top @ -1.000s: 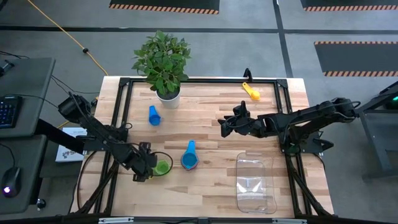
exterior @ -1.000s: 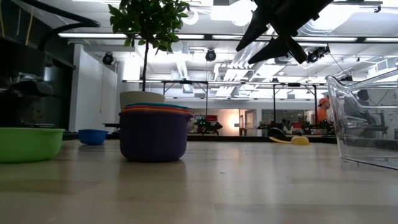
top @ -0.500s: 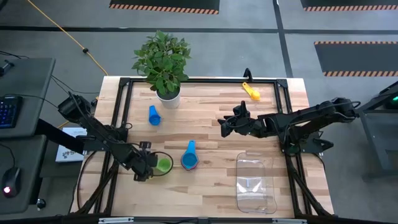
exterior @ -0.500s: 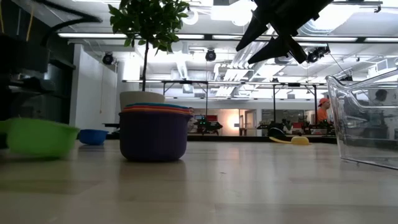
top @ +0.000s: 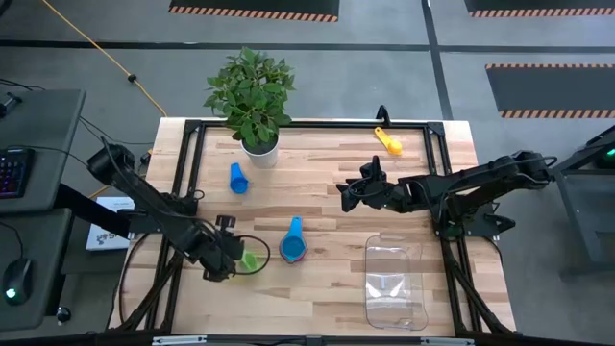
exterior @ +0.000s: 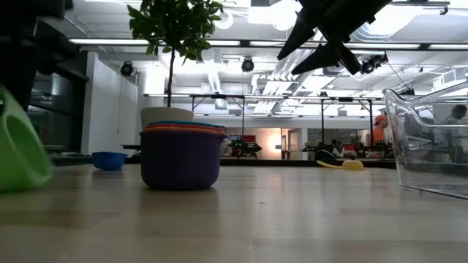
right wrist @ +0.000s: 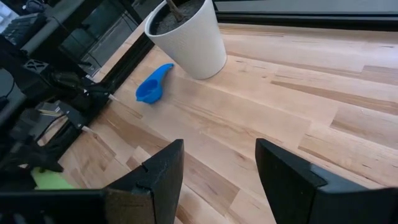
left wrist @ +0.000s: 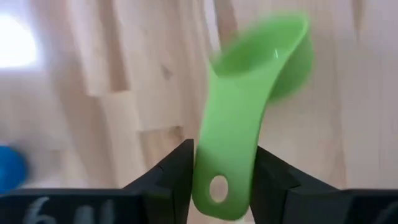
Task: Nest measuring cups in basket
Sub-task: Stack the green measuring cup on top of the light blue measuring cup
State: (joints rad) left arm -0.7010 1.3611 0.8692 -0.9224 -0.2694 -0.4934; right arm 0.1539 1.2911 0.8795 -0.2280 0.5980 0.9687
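Green measuring cup [left wrist: 249,112] is clamped by its flat handle between the left gripper [left wrist: 221,180] fingers, bowl projecting ahead, tilted, near the table's left front. Right gripper [right wrist: 217,168] is held above mid-table with jaws apart, nothing between them
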